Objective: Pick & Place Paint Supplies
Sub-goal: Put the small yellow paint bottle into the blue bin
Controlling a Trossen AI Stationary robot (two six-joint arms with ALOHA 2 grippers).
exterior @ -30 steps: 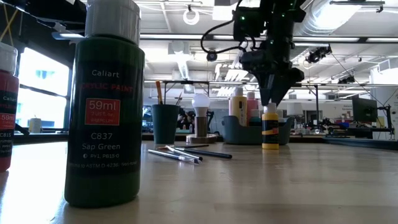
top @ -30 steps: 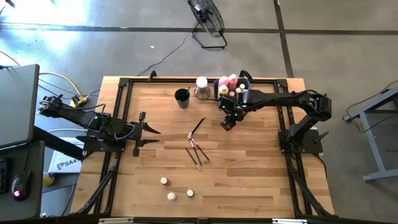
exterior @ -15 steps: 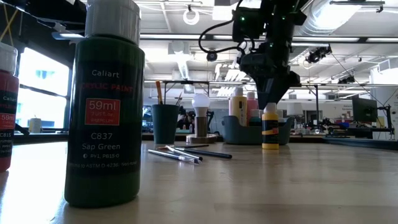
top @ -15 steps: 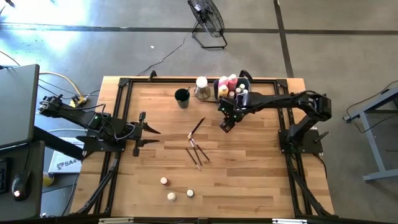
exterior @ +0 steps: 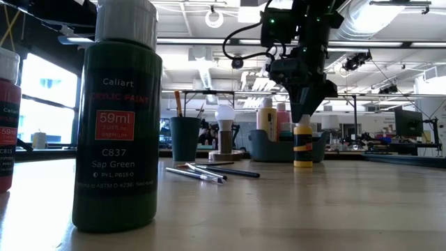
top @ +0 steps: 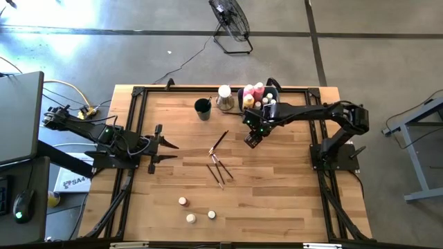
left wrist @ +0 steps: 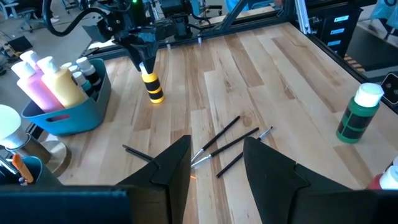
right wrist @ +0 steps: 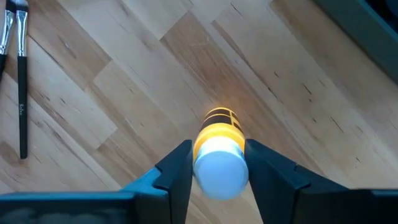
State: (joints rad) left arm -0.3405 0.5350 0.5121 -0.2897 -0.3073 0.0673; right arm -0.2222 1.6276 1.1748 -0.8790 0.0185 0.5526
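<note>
Between the right gripper's (right wrist: 217, 163) closing-set fingers, the upright yellow paint bottle's (right wrist: 219, 149) white cap sits, not yet clasped.

We see a yellow paint bottle (left wrist: 153, 88) w/ white cap & black label band, upright on the wood, just beside the bin. Inside that bin: pink bottles (left wrist: 34, 84) & a yellow one (left wrist: 62, 86), upright, plus small dark bottles. Mid-table, thin dark-handled brushes (top: 218, 166) lie flat, loosely crossed; one more brush (top: 219, 141) lies slightly apart. Near the front edge, three tiny capped pots (top: 195, 211) stand spread apart. A green bottle (exterior: 118, 118) w/ white cap, upright, marked Sap Green, w/ a red bottle (exterior: 7, 118) alongside.
</note>
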